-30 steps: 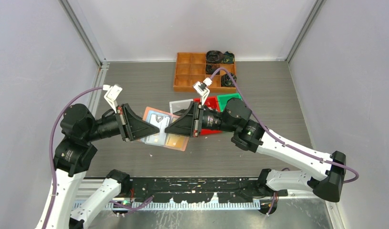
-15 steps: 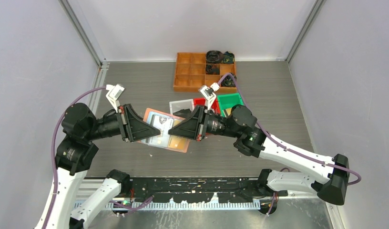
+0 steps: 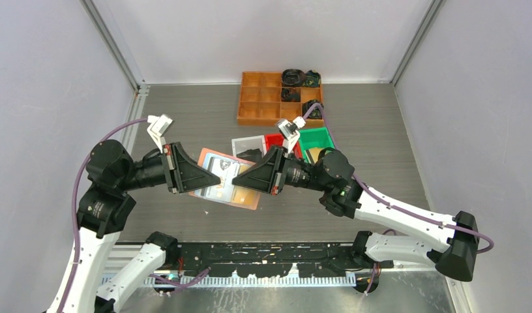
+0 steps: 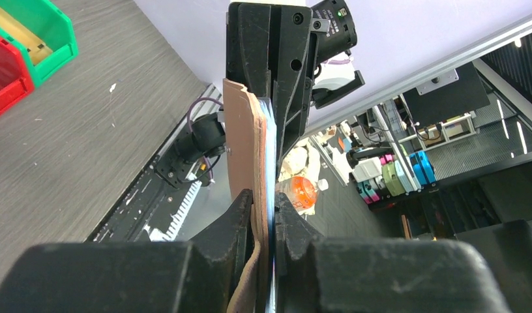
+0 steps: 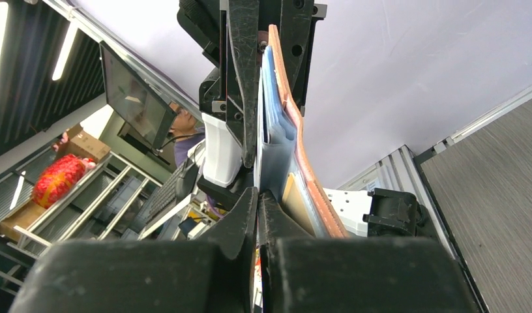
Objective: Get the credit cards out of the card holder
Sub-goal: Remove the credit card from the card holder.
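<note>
Between left hand [image 3: 210, 180] and right hand [image 3: 239, 179], card holder [image 3: 225, 196] pinched

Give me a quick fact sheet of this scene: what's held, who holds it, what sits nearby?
Held item: pink wallet, open, held up between both arms
Left jaws: shut on wallet's left edge
Right jaws: shut on its right side
Cards: gold card sits in its pocket
Nearby: red bin, green bin, orange tray
</note>
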`<act>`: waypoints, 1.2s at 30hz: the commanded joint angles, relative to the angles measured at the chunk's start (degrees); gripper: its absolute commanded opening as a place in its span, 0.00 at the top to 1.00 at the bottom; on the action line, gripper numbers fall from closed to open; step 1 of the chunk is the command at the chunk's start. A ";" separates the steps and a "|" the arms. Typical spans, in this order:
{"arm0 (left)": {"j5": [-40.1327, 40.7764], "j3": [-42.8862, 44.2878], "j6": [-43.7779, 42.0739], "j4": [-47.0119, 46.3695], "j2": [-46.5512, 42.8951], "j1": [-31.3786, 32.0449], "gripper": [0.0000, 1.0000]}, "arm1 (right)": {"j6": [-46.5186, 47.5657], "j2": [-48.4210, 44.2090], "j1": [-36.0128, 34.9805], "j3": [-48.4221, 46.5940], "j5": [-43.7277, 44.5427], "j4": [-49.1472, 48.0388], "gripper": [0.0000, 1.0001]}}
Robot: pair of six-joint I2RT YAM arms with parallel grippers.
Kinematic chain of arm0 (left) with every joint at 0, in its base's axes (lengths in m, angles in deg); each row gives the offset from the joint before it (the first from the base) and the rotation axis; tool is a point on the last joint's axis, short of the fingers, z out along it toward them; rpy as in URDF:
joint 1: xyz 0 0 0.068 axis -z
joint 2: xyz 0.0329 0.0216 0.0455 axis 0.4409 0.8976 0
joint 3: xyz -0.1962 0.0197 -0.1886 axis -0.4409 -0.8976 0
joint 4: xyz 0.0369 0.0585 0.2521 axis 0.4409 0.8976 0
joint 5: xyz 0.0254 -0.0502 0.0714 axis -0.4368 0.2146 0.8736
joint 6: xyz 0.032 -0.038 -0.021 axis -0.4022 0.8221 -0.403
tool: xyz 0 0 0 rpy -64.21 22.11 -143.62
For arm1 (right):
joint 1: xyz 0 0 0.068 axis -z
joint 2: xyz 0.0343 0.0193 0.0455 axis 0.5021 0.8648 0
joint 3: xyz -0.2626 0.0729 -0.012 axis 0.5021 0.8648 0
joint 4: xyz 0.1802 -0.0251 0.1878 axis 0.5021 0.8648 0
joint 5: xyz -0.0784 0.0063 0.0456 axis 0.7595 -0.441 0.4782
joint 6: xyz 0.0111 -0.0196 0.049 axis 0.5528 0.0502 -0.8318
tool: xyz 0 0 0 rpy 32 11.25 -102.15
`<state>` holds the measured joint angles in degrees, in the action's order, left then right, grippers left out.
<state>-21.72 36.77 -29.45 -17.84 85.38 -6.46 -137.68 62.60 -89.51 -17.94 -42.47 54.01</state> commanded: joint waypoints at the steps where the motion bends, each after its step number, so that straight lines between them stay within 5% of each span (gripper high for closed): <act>1: -1.72 2.36 0.54 -3.76 -0.49 -0.37 0.91 | -0.52 -2.35 0.10 -0.05 0.55 -5.98 0.89; 6: -1.88 2.36 -0.01 -3.42 -0.53 -0.41 0.91 | -1.65 -1.10 0.10 -0.76 0.28 -7.38 0.69; 9: -1.93 2.36 -0.25 -3.31 -0.59 -0.43 0.91 | -2.08 0.42 0.06 -1.87 0.28 -7.57 0.66; 18: -2.12 3.12 -0.96 -2.97 -0.73 -0.43 0.92 | -3.16 0.77 0.11 -0.65 -0.39 -11.83 0.88; 24: -2.62 4.06 -0.24 -3.81 -0.89 -0.39 0.92 | -4.27 -0.63 0.06 1.87 -0.35 -15.90 0.88; 29: -2.35 3.07 -0.35 -3.62 -1.09 -0.39 0.90 | -5.13 0.79 0.05 0.90 -1.06 -17.68 0.99; 36: -2.45 4.12 -0.94 -3.30 -1.12 -0.38 0.81 | -4.56 -0.21 0.08 2.14 0.18 -16.39 0.96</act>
<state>-22.98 38.52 -29.73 -18.21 84.77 -6.67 -142.62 63.71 -89.43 -15.38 -43.02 40.21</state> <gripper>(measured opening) 0.185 0.029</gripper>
